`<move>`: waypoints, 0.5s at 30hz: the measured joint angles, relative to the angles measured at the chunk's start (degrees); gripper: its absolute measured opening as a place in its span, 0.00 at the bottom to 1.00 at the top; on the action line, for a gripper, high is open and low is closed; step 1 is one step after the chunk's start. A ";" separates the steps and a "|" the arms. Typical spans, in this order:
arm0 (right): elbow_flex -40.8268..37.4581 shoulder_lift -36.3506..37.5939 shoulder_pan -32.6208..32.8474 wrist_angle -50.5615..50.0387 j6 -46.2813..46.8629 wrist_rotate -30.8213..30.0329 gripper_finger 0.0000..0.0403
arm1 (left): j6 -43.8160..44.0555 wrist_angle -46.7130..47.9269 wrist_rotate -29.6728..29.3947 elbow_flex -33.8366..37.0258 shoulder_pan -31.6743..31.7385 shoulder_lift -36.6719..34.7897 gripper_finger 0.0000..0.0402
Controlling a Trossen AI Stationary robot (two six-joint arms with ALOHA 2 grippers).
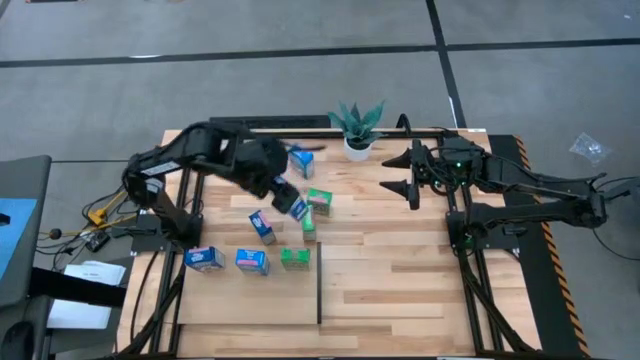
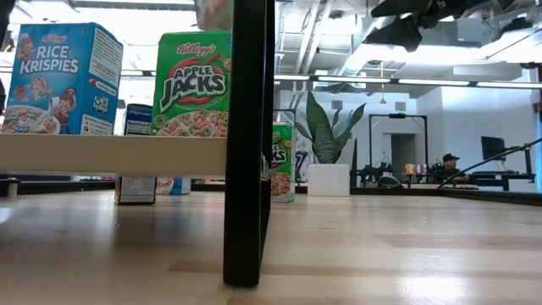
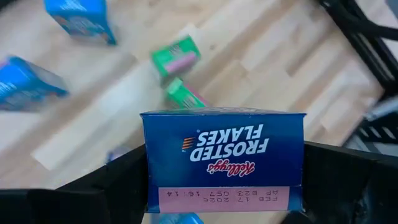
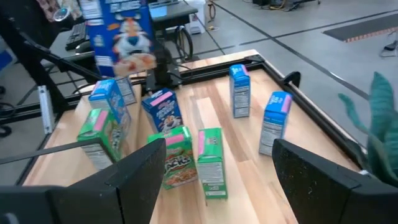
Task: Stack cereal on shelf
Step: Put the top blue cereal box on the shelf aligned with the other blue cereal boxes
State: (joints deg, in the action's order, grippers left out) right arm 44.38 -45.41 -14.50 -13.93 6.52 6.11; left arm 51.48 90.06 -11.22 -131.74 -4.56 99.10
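My left claw [image 3: 224, 186] pinches a blue Frosted Flakes box [image 3: 222, 158], carrying it.
Next: lower it upright beside the green box [image 1: 319, 200]; right claw [image 1: 412, 172] waits spread near the plant [image 1: 357, 124].

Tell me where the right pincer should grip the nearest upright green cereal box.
Probably take the green box near its top, across its thin width, descending from above: it stands upright, and another green box crowds one side.
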 joint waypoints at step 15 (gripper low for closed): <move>0.00 0.00 4.06 -1.78 1.17 0.00 0.79 | 34.06 0.01 -0.52 2.77 -22.10 -0.66 0.79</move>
State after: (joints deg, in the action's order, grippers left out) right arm 44.38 -45.41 -10.44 -15.71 7.69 6.11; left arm 85.54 90.07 -11.74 -128.97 -26.66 98.44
